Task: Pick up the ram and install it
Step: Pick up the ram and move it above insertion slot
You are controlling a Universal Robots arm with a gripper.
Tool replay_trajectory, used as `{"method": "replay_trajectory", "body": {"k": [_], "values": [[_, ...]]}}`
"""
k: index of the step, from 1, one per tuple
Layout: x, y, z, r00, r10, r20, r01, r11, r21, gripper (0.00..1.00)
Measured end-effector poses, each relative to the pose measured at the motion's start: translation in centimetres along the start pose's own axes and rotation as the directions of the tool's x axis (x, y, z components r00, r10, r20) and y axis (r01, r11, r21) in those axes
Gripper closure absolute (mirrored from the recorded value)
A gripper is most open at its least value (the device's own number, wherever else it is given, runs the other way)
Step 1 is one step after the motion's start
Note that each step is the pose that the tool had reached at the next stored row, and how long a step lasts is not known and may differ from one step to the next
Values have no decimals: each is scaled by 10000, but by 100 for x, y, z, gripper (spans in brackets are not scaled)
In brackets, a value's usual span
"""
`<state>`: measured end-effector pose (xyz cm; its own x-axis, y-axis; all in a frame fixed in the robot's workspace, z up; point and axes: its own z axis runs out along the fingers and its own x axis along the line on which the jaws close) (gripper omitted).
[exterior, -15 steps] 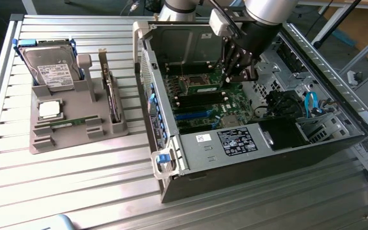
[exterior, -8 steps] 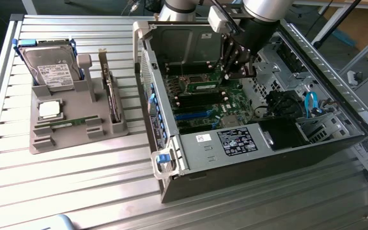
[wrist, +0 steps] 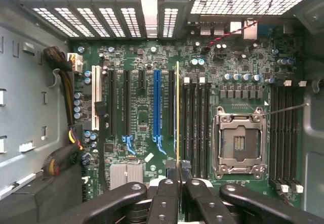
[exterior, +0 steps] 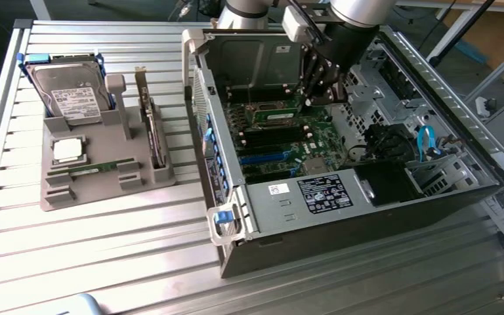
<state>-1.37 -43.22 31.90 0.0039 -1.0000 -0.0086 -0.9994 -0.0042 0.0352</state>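
The hand [wrist: 178,173] is clamped on the ram [wrist: 177,107], a thin stick seen on its edge, just over the motherboard [wrist: 142,128] beside the memory slots [wrist: 197,128]. In the exterior view, this is upper middle, inside the open computer case [exterior: 261,216] on the surface [exterior: 103,256].

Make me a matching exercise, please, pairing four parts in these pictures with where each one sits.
Things:
1. hard drive
2. processor chip
3. ram
4. expansion card

Places:
A. standing on edge in the grey tray, on its side nearest the computer case
B. held edge-on in the shut gripper, above the motherboard
C. in the tray, framed by blue rails
D. lying flat in the tray, beside the hard drive

Pairs: 1-C, 2-D, 3-B, 4-A
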Motion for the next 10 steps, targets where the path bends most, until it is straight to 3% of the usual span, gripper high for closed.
{"method": "replay_trajectory", "body": {"k": [10], "values": [[-48,-1,15,10000,-1,-1,1,10000,0,88]]}}
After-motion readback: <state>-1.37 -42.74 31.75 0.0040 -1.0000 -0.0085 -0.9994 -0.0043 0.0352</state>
